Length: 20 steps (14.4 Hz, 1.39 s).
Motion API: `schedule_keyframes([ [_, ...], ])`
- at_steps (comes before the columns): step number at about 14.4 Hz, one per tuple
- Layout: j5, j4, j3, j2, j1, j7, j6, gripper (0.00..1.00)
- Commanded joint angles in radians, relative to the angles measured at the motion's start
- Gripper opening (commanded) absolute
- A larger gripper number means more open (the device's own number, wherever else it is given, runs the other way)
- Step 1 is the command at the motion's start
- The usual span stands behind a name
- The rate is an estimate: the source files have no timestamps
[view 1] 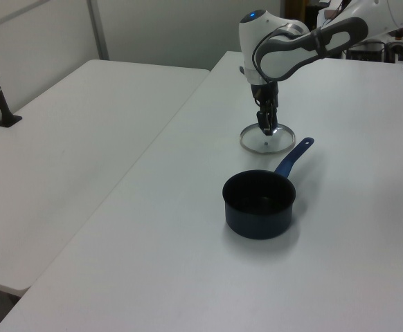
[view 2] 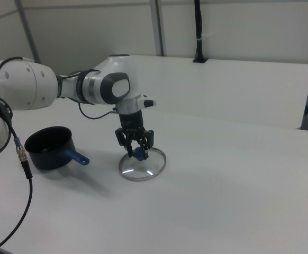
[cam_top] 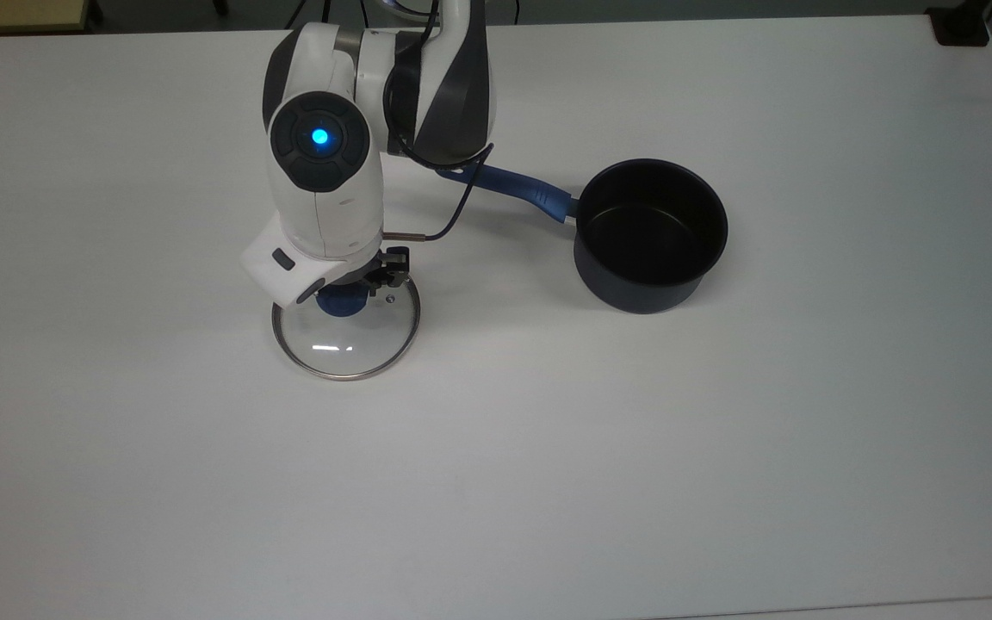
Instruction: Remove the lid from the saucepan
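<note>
In the top view, the lid (cam_top: pixel 346 327) is seen flat on the table (cam_top: pixel 720 448), its blue knob (cam_top: pixel 342 300) half hidden beneath the gripper (cam_top: pixel 356 282). The fingers (view 2: pixel 148 138) are spread apart around the knob. The uncovered saucepan (cam_top: pixel 649 234) is found well apart, toward the top view's right, its handle end covered by the arm.

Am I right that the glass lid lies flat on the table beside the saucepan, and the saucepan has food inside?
Not quite. The lid does lie on the table beside the saucepan, but the top view shows the saucepan's black inside bare, with no food.
</note>
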Motion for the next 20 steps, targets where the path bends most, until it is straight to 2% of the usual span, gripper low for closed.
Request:
schedule_keyframes([
  [1, -0.003, -0.015, 0.006, -0.003, -0.005, -0.005, 0.019, 0.74],
  [2, -0.003, -0.015, 0.006, -0.003, -0.005, 0.004, 0.019, 0.92],
  [3, -0.003, -0.015, 0.006, -0.003, -0.005, 0.005, 0.018, 1.00],
  [5, -0.001, -0.008, 0.005, -0.022, -0.001, 0.020, 0.006, 1.00],
  [7, -0.003, -0.001, 0.009, -0.071, 0.004, 0.095, -0.014, 1.00],
  [14, -0.004, 0.000, 0.014, -0.290, 0.039, 0.264, -0.243, 1.00],
  [17, -0.003, -0.003, 0.017, -0.364, 0.045, 0.258, -0.315, 1.00],
  [20, -0.003, -0.003, 0.016, -0.385, 0.044, 0.258, -0.337, 1.00],
])
